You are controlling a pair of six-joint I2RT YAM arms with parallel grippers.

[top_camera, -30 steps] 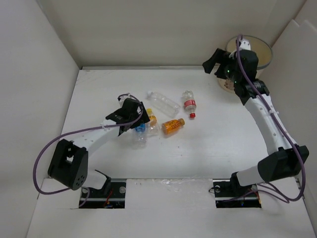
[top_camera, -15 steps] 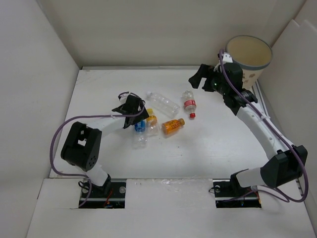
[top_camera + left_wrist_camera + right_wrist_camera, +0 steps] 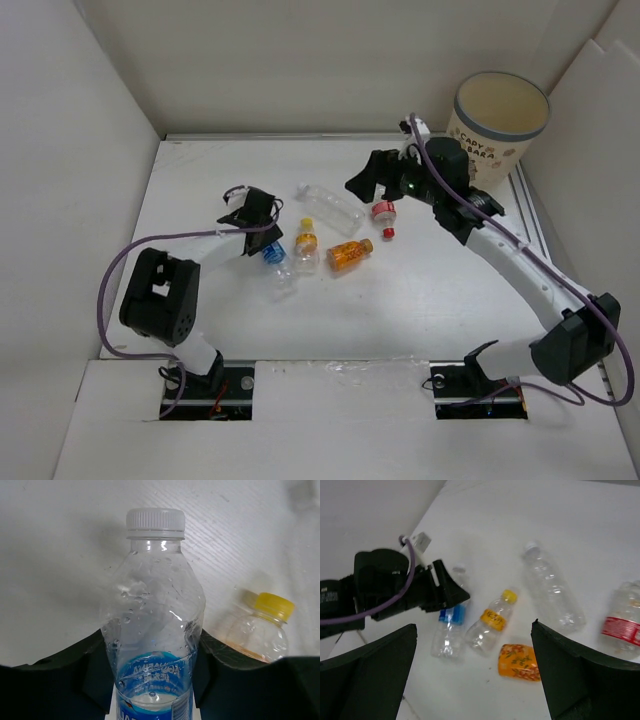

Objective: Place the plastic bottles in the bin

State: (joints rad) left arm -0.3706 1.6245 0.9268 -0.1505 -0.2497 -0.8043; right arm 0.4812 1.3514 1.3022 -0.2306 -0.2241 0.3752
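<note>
My left gripper (image 3: 260, 232) (image 3: 152, 647) is shut on the shoulder of a clear blue-labelled bottle (image 3: 152, 605) (image 3: 273, 254) (image 3: 452, 616), which lies on the table. Next to it lie a yellow-capped bottle (image 3: 305, 246) (image 3: 492, 620) (image 3: 262, 627) and an orange bottle (image 3: 350, 255) (image 3: 520, 662). Farther back are a plain clear bottle (image 3: 330, 207) (image 3: 552, 592) and a red-labelled bottle (image 3: 382, 214) (image 3: 622, 625). My right gripper (image 3: 368, 178) (image 3: 474, 626) hangs open above these bottles, holding nothing. The cream bin (image 3: 500, 120) stands at the back right.
White walls (image 3: 110, 150) enclose the table on the left, back and right. The left arm's purple cable (image 3: 130, 255) loops over the table's left side. The right arm (image 3: 510, 250) stretches diagonally across the right half.
The left gripper has closed on the blue-labelled bottle and shifted a little left. The right arm has swung from over the bin leftward to above the bottles, staying open.
</note>
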